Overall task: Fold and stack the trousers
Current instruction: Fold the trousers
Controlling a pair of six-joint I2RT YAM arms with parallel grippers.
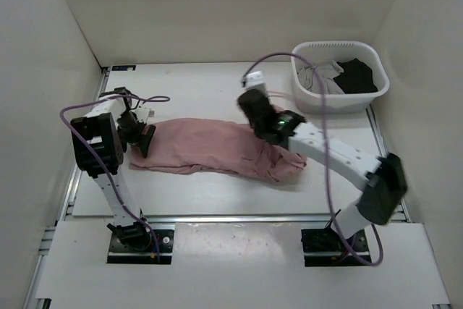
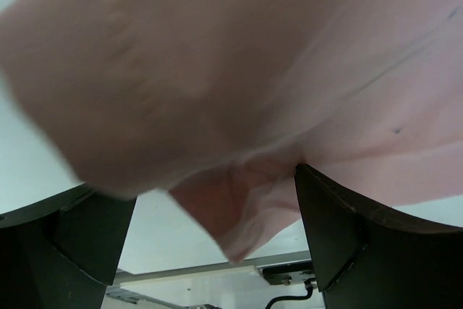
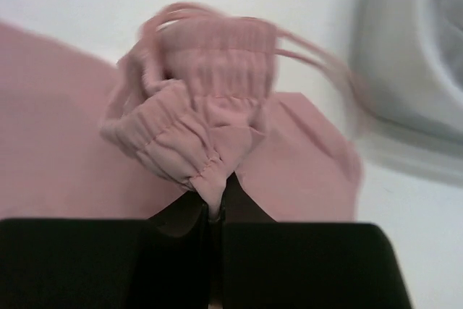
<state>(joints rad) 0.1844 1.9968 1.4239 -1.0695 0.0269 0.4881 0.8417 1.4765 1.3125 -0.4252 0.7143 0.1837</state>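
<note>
White bench (image 1: pixel 217 197) stretches from the two arm bases at the near edge out to the back wall. Just past the bases the pink trousers (image 1: pixel 206 148) lie crosswise on the bench, with the leg end to the left and the gathered waist end to the right.

At the leg end the left claw (image 1: pixel 147 140) tilts down against the cloth. In the left wrist view its two dark fingers (image 2: pixel 329 233) stand wide apart, released. A loose fold of the pink fabric hangs between them, and the cloth meets the tip of the finger on the right side of that view.

At the waist end the right claw (image 1: pixel 266 135) sits over the bunched fabric. The right wrist view shows its fingers (image 3: pixel 181 229) clenched together on the elastic waistband, pinching a small tuck of it. The rest of the band is crumpled into a lump just above the tips, and thin pink cords (image 3: pixel 307 52) loop out from it. The waistband is raised well off the bench.

Farther back on the right stands a white basket (image 1: pixel 300 95). It holds dark and pale garments and does not touch the trousers.
</note>
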